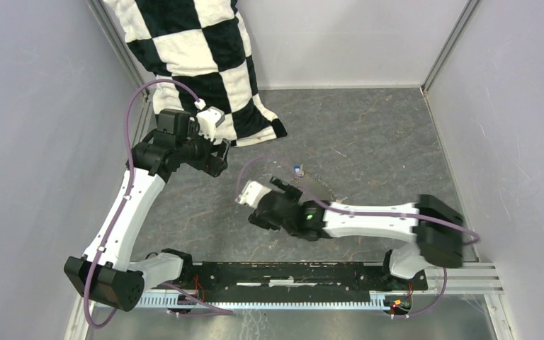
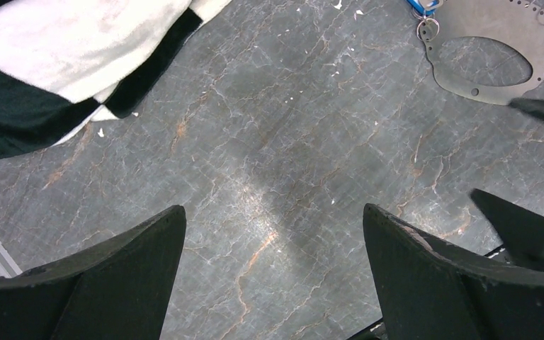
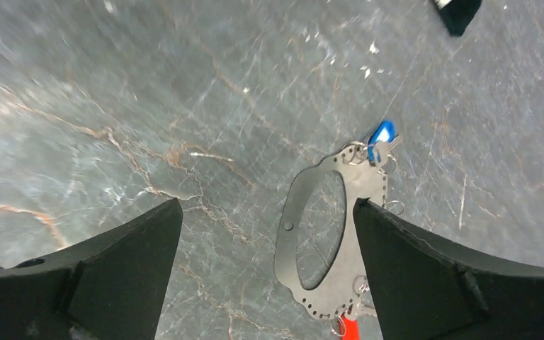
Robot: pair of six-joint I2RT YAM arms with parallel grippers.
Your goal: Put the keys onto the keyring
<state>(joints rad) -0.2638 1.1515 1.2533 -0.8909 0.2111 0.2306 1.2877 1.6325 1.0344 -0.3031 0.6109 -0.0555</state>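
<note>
the left arm point(image 1: 124, 205) is extended forward along the left side, bent at the elbow, wrist turned inward. the left gripper point(image 2: 273, 212) is pointed downward, jaws spread wide, nothing gripped. the right arm point(image 1: 368, 216) is stretched low toward the left. the right gripper point(image 3: 267, 205) is likewise seen with jaws parted, nothing clasped between them.

Grey keyring point(image 3: 285, 248) lies flat, blue key point(image 3: 381, 134) and red key point(image 3: 349, 329) touching.

Top external: high behind the arm bases, facing down over the whole counter point(image 1: 382, 127). Wrist views: close above it, looking down past the left end effector point(image 2: 273, 208) and right end effector point(image 3: 265, 202). All three share the keyring point(image 3: 285, 244).
</note>
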